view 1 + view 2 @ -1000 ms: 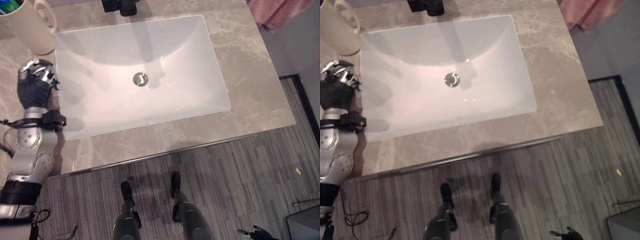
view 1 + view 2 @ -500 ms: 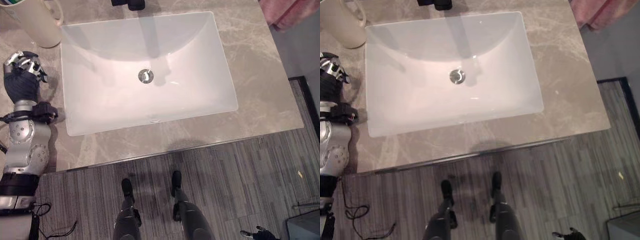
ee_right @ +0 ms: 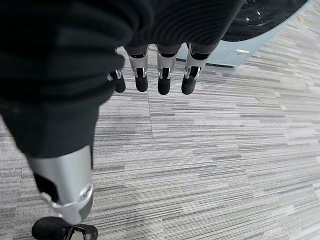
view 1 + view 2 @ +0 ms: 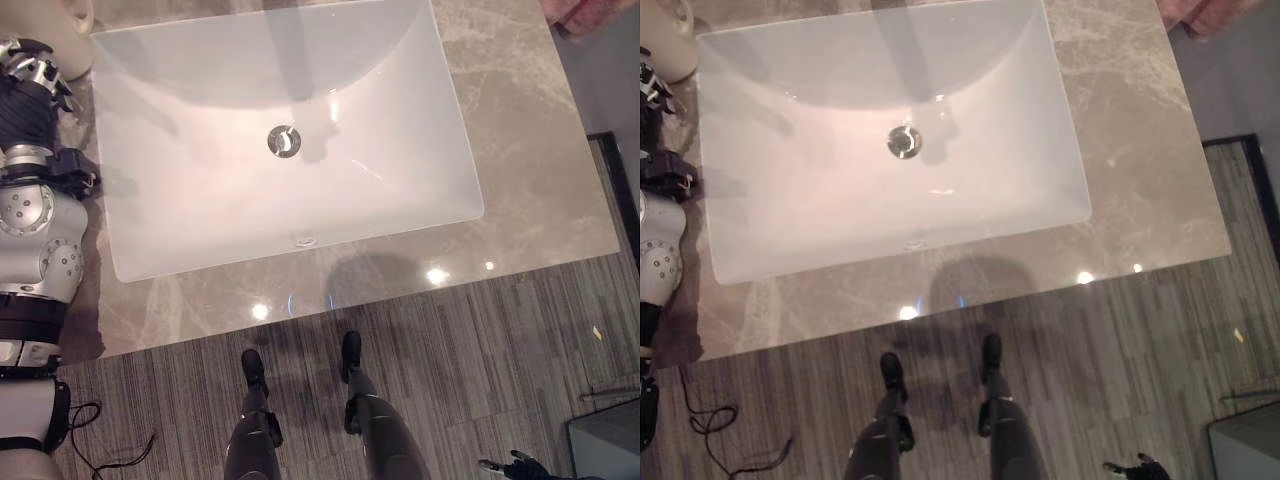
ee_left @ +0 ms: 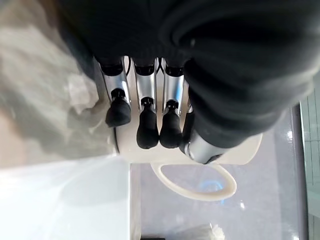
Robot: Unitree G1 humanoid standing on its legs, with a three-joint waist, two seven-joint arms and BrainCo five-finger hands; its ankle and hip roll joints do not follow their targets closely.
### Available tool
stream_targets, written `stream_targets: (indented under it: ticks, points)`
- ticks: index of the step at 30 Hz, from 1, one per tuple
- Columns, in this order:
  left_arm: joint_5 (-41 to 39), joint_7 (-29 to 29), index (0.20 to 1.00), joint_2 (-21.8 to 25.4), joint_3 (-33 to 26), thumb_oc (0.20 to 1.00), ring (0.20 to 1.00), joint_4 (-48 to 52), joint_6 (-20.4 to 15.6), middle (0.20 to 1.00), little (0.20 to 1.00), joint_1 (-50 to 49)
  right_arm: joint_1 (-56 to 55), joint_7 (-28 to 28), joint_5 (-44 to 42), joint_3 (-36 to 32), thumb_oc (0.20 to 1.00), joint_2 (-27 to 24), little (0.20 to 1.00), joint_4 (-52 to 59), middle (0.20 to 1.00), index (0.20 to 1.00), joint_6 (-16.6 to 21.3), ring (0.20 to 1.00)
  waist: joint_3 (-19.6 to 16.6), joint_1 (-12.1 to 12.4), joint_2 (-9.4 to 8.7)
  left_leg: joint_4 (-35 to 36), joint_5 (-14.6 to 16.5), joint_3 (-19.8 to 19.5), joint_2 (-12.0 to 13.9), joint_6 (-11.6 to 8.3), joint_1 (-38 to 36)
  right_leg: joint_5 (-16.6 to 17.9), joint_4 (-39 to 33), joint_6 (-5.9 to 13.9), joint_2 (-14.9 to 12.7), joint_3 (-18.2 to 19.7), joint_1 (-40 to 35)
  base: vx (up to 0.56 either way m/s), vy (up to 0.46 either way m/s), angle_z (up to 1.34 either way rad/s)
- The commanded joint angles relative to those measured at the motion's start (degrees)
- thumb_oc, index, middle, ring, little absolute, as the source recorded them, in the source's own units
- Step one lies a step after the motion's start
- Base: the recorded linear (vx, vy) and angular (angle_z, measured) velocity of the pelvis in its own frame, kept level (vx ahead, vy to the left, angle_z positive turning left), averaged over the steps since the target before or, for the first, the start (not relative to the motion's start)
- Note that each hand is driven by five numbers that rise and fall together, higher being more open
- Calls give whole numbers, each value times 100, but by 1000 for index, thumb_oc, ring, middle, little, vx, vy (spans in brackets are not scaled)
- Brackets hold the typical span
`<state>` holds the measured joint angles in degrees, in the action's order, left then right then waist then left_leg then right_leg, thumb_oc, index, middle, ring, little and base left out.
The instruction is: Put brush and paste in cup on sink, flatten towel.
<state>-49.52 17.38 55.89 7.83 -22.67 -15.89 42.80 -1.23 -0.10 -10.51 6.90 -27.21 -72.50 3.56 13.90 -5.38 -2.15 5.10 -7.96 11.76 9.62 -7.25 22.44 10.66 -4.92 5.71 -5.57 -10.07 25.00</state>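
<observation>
While the left hand (image 4: 30,75) sits at the far left corner of the surface (image 4: 520,150), just beside the cream cup (image 5: 235,150), its fingers (image 5: 147,130) are loosely curled and close on nothing. From where I stand the cup's rim is cut off, so I cannot tell whether brush and paste are inside; nothing like them lies on the bare marble or in the sink (image 4: 290,150), so I would guess that part is done or nearly so. A pink towel (image 4: 590,12) shows as a bunched bit at the far right corner, and it does not look flattened, so that step seems left to do.

The right hand (image 3: 150,75) hangs low over the floor with fingers straight and empty, well apart from the towel.

The surface is grey veined marble with a white rectangular sink set into it, drain (image 4: 284,141) at the middle. Striped grey flooring (image 4: 480,360) runs along its near edge, lamp glints on the polished stone.
</observation>
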Motion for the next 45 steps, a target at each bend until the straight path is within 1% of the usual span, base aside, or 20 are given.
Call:
stream_targets:
  ticks: [1, 6, 12, 15, 18, 21, 24, 27, 33, 37, 40, 42, 44, 45]
  points:
    - [-59, 96, 200, 333, 156, 200, 200, -594, -73, 200, 200, 495, 1, -181, -192, 55, 1000, -91, 1000, -21, 1000, 1000, -197, 1000, 68, -142, -136, -10, -148, -283, 70, -94, 129, 26, -8, 708, -702, 101, -266, 0, 0, 0]
    - [-102, 91, 200, 397, 303, 200, 200, -853, -61, 200, 200, 763, -8, -192, -186, 64, 1000, -124, 1000, -50, 1000, 1000, -209, 1000, 75, -166, -138, -10, -152, -283, 66, -93, 194, 40, -8, 717, -698, 118, -192, 0, 0, 0]
    - [-256, 45, 200, 497, 530, 200, 200, -1558, 34, 200, 200, 1263, 48, -183, -267, 76, 1000, -161, 1000, -53, 1000, 1000, -208, 1000, 88, -216, -140, -10, -152, -258, 51, -92, 310, 71, -8, 735, -691, 153, -44, -3, 7, -3]
    - [-294, 13, 200, 527, 744, 200, 200, -1963, 110, 200, 200, 1645, 83, -177, -351, 88, 1000, -175, 1000, -66, 1000, 1000, -205, 1000, 114, -258, -134, -10, -162, -263, 51, -92, 408, 109, -8, 747, -692, 175, 53, -1, 16, -5]
    - [-292, -26, 200, 467, 917, 200, 200, -2179, 154, 200, 200, 1863, 91, -164, -382, 138, 1000, -127, 1000, -75, 1000, 1000, -203, 1000, 125, -284, -142, -10, -175, -282, 45, -87, 474, 130, -8, 753, -685, 187, 106, -3, 11, -3]
    - [-244, -67, 200, 420, 920, 200, 200, -2086, 167, 200, 200, 1766, 87, -159, -373, 171, 1000, -115, 1000, -92, 1000, 1000, -200, 1000, 108, -269, -146, -10, -175, -285, 44, -82, 455, 119, -8, 742, -680, 193, 94, 0, 0, 0]
    - [-146, -118, 200, 400, 816, 200, 200, -1810, 161, 200, 200, 1462, 78, -145, -364, 159, 1000, -133, 1000, -90, 1000, 1000, -191, 1000, 55, -234, -140, -10, -156, -280, 46, -77, 376, 90, -8, 715, -684, 182, 24, 0, 0, 0]
    - [-81, -95, 200, 457, 643, 200, 200, -1662, 137, 200, 200, 1235, 85, -133, -358, 127, 1000, -150, 1000, -105, 1000, 1000, -195, 1000, 10, -212, -140, -10, -136, -287, 46, -73, 333, 70, -8, 710, -686, 153, -31, 0, 0, 0]
    - [-98, -36, 200, 642, 301, 200, 200, -1772, 136, 200, 200, 953, 98, -118, -383, 27, 1000, -151, 1000, -175, 1000, 1000, -197, 1000, -21, -184, -155, -10, -116, -283, 55, -87, 255, 48, -8, 703, -674, 87, -131, 0, 0, 0]
    - [-32, 4, 200, 708, 271, 200, 200, -1877, 153, 200, 200, 1017, 97, -112, -397, 3, 1000, -145, 1000, -198, 1000, 1000, -199, 1000, -12, -187, -164, -10, -120, -302, 62, -86, 253, 45, -8, 707, -668, 65, -162, 0, 0, 0]
    - [-29, 37, 200, 790, 326, 200, 200, -2140, 155, 200, 200, 1198, 95, -108, -442, -1, 1000, -147, 1000, -214, 1000, 1000, -202, 1000, 10, -201, -184, -10, -118, -315, 63, -84, 260, 49, -8, 715, -665, 52, -164, 0, 0, 0]
    - [-55, 55, 200, 820, 427, 200, 200, -2500, 202, 200, 200, 1462, 98, -103, -503, 4, 1000, -141, 1000, -204, 1000, 1000, -193, 1000, 35, -235, -202, -10, -121, -305, 74, -88, 285, 48, -8, 725, -660, 48, -145, 15, 8, 2]
    - [-68, 33, 200, 825, 495, 200, 200, -2630, 217, 200, 200, 1567, 99, -101, -532, -6, 1000, -134, 1000, -210, 1000, 1000, -194, 1000, 42, -242, -213, -10, -121, -299, 80, -88, 291, 49, -8, 725, -657, 52, -138, 20, 11, 5]
    - [-87, 25, 200, 824, 679, 200, 200, -2885, 252, 200, 200, 1853, 92, -100, -635, -56, 1000, -131, 1000, -253, 1000, 1000, -201, 1000, 51, -286, -222, -10, -129, -289, 89, -92, 319, 44, -8, 726, -645, 66, -109, 23, 14, 6]
